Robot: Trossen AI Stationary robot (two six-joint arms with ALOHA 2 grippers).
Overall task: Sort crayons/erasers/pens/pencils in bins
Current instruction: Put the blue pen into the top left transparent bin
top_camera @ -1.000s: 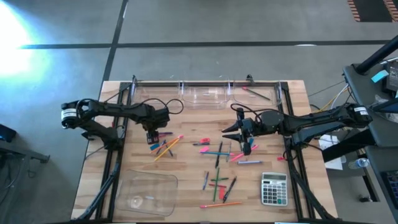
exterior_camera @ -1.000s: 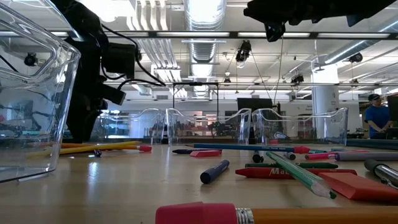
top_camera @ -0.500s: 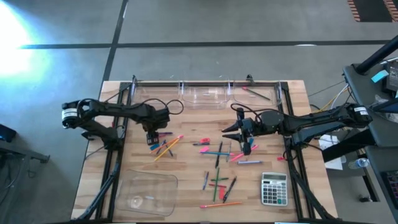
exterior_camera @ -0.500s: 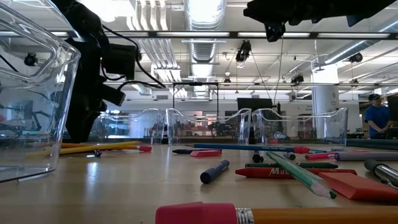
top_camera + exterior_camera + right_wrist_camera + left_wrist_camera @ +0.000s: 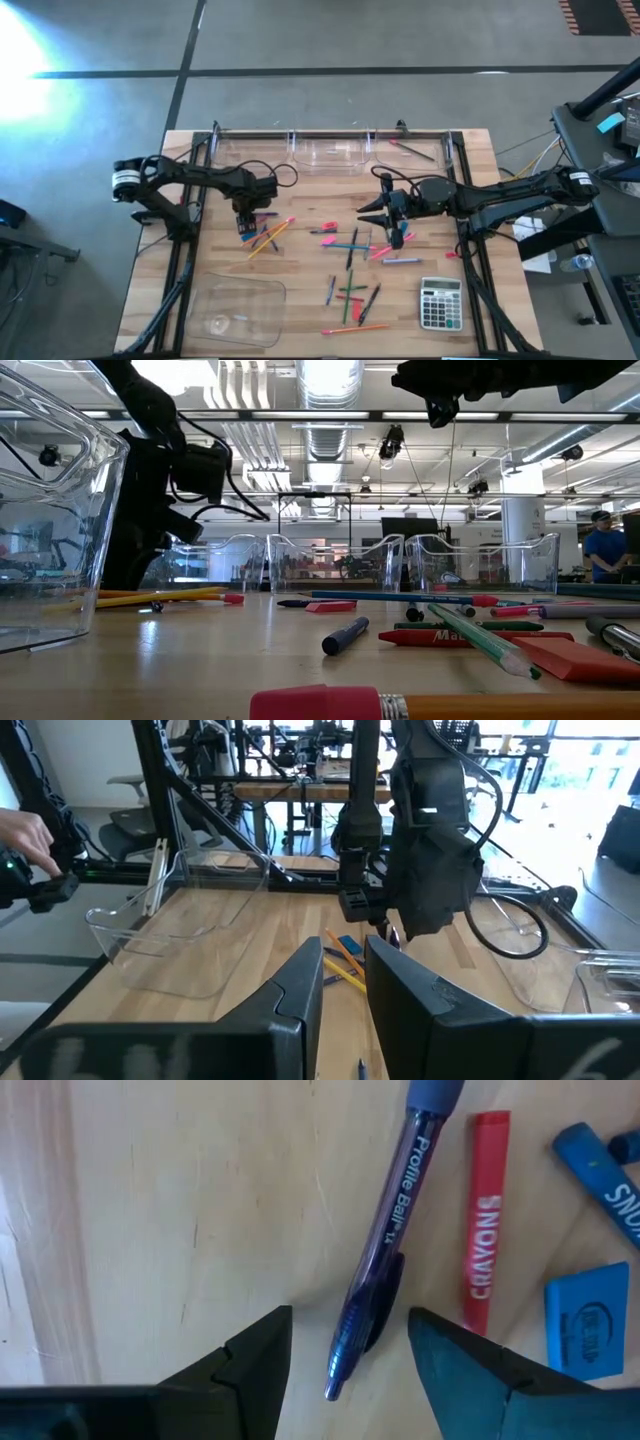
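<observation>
The left gripper (image 5: 345, 1345) hangs low over the bench (image 5: 190, 255), jaws apart with a pen (image 5: 385, 1250) lying between them. A red crayon (image 5: 485, 1215) and a blue eraser (image 5: 587, 1320) lie just beside that pen and crowd one side; the other side is bare wood. The middle of the bench is strewn with sticks (image 5: 350, 265), with the right gripper (image 5: 393, 232) above them. A calculator (image 5: 441, 303) blocks the near right corner, a clear tray (image 5: 232, 310) the near left, and tubs (image 5: 325, 152) line the far edge.
</observation>
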